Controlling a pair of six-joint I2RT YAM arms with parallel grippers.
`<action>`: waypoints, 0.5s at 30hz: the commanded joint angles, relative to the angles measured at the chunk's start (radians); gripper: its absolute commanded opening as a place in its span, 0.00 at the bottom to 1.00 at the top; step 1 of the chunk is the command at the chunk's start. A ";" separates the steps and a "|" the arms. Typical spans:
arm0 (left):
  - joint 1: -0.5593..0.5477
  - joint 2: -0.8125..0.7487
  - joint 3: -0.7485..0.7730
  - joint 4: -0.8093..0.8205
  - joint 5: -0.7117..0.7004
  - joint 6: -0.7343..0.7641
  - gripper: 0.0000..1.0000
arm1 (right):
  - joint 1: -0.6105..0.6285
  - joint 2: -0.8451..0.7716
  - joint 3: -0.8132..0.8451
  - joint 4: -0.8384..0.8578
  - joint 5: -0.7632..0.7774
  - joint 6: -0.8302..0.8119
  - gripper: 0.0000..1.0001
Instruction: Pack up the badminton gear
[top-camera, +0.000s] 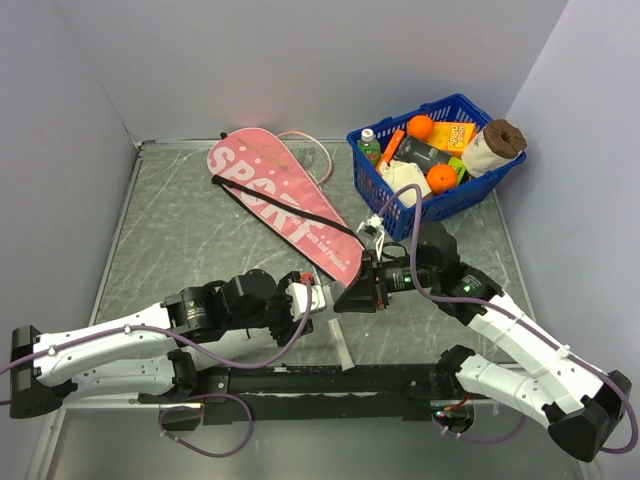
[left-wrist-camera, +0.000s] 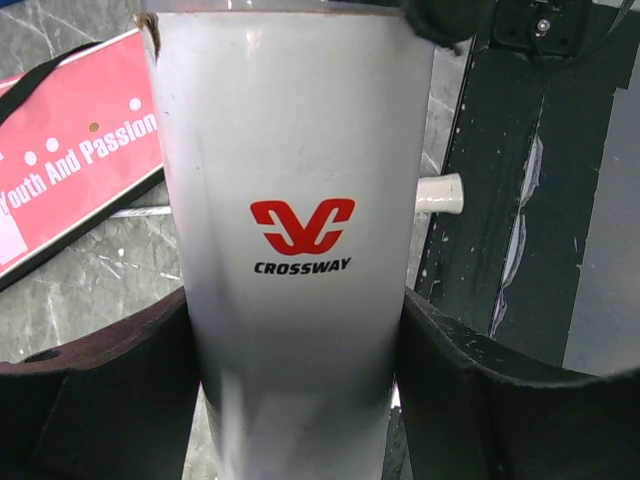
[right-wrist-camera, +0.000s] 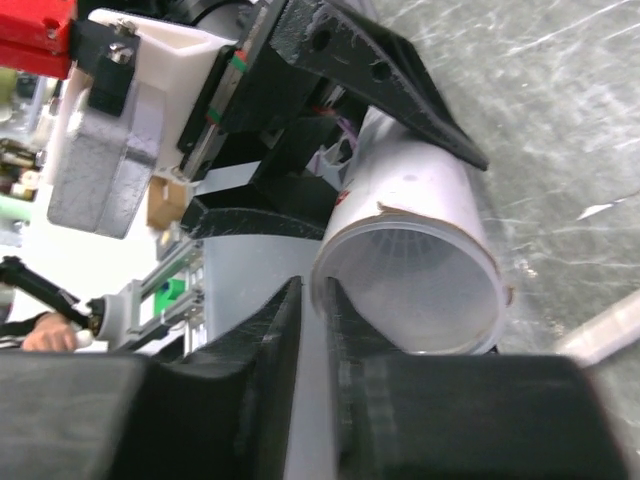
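The left gripper (left-wrist-camera: 300, 400) clamps the long white tube (left-wrist-camera: 300, 130). The right gripper (right-wrist-camera: 320, 400), nearly closed, is at its open rim, not pinching it. From above its open end shows between them.

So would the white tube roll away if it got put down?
Probably, since the white tube is round and smooth-sided. Its open end looks hollow and thin-walled, so it's likely light and might dent if the left tool squeezes hard.
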 joint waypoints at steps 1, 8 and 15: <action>-0.003 -0.024 0.049 0.122 0.012 0.005 0.01 | 0.016 -0.010 -0.031 0.074 -0.045 0.030 0.29; -0.003 -0.024 0.052 0.125 0.027 0.002 0.01 | 0.017 0.002 -0.072 0.215 -0.053 0.109 0.36; -0.003 -0.031 0.052 0.128 0.044 0.001 0.01 | 0.014 0.043 -0.071 0.327 0.033 0.174 0.37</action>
